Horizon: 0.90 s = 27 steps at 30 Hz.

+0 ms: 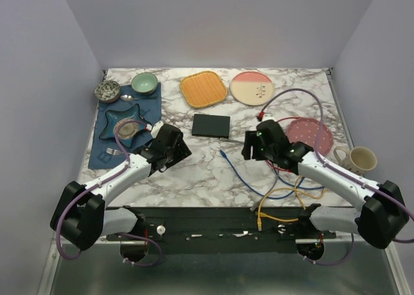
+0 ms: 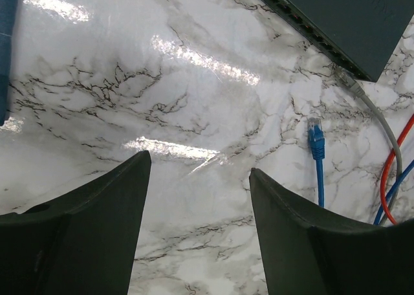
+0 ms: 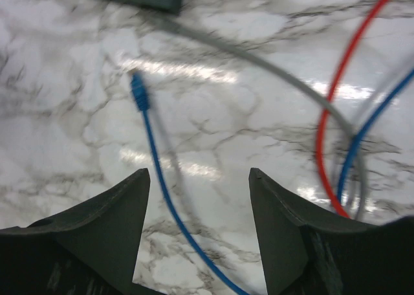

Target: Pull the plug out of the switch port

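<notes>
My left claw (image 2: 198,163) spread wide over bare marble table (image 2: 129,81), dark switch (image 1: 211,125) flat between my two claws, grey plug (image 2: 345,77) seated in its corner port, loose blue plug (image 3: 138,91) nearby, my right claw (image 3: 198,172) released above it.

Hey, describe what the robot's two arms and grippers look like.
Both the left arm and right arm have white link shells between bulky black joints. A lilac cable loops along each arm. The left gripper and right gripper are matte black, with broad wedge-shaped fingers tapering to points. No markings are visible.
</notes>
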### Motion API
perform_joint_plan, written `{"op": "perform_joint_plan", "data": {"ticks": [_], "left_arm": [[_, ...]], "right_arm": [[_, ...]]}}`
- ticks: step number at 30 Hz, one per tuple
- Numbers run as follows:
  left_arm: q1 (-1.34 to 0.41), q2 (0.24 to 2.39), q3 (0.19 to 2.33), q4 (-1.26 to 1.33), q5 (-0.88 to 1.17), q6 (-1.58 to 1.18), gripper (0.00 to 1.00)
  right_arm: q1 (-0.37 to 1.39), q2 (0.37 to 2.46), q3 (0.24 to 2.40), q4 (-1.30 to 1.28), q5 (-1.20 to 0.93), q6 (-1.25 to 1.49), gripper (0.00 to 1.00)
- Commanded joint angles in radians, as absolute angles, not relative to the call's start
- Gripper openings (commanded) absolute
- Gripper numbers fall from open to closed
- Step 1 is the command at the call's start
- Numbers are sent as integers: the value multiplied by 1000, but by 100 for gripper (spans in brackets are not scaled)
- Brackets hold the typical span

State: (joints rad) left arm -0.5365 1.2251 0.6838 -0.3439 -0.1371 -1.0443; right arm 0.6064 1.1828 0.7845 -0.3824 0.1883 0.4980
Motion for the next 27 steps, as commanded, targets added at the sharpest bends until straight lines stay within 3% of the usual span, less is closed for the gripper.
{"op": "perform_joint_plan", "data": {"ticks": [1,12,15,16,19,23,27], "left_arm": [[-532,1232,678,-333,-127,-1054,73],[-532,1218,664,-345,-133,-1058,73],[-532,1227,666,-341,-132,-1058,73],[-532,1230,667,-339,-126,-1057,73],[-532,1241,670,-339,-120,-1052,73],[-532,1236,670,-344,-123,-1049,73],[-532,1226,666,-344,-129,-1051,73]], "right_arm": [[786,1296,825,-385,135,377,72],[873,1548,841,-397,155,356,72],[874,1578,847,-402,169,362,49],[874,1585,847,-408,181,370,29],[871,1574,856,-437,265,409,1],[864,1511,868,-498,466,481,1],[760,1445,868,-512,483,506,1]]}}
